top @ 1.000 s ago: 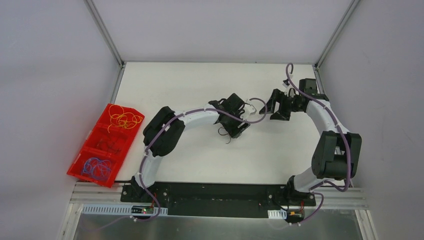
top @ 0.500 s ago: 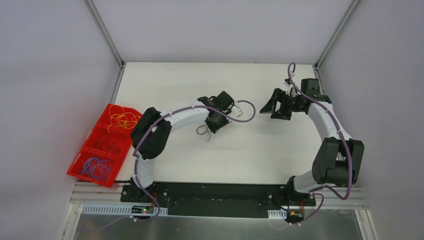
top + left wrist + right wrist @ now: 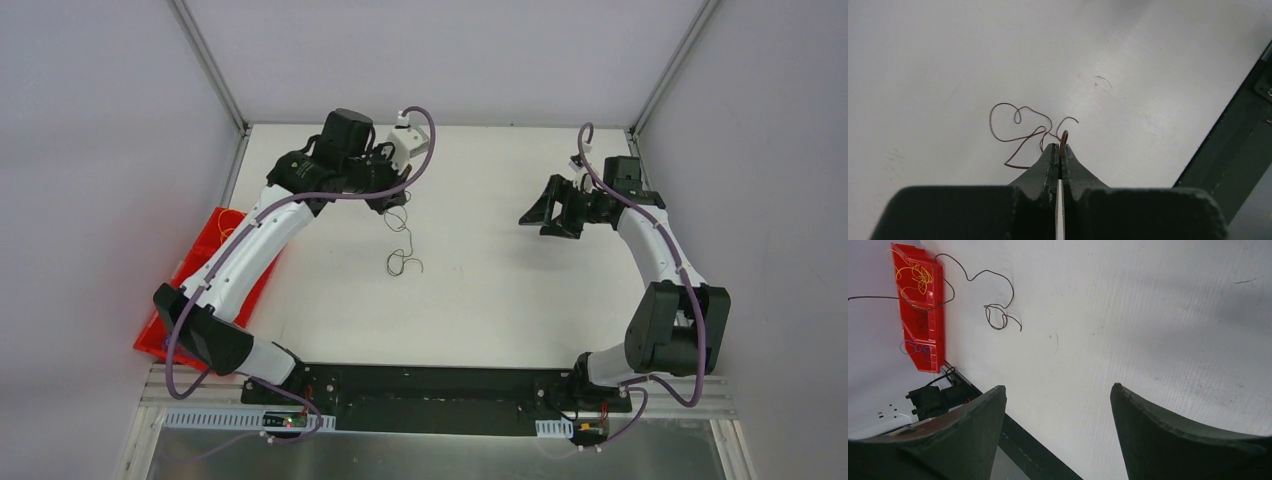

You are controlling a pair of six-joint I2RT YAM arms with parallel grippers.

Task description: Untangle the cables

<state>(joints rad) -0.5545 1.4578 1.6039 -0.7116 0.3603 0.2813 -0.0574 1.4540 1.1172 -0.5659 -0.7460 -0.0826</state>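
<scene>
My left gripper point(image 3: 1059, 146) is shut on one end of a thin dark cable point(image 3: 1018, 131). The rest of the strand hangs down in loose curls onto the white table. From above, the left gripper point(image 3: 392, 197) is raised over the back left of the table, with the dark cable point(image 3: 402, 258) trailing below it. My right gripper point(image 3: 528, 212) stands open at the right, nothing between its fingers point(image 3: 983, 410). It looks across at the dark cable point(image 3: 998, 315). Yellow cables point(image 3: 913, 272) and a blue cable point(image 3: 913, 347) lie in the red bin point(image 3: 935, 305).
The red bin point(image 3: 160, 335) sits at the table's left edge, partly hidden under my left arm. Grey walls close in the back and both sides. The black base rail point(image 3: 440, 385) runs along the near edge.
My left gripper closed on the dark cable. The arm then swung from the table's middle up toward the back left, pulling the cable with it. The right gripper barely moved.
</scene>
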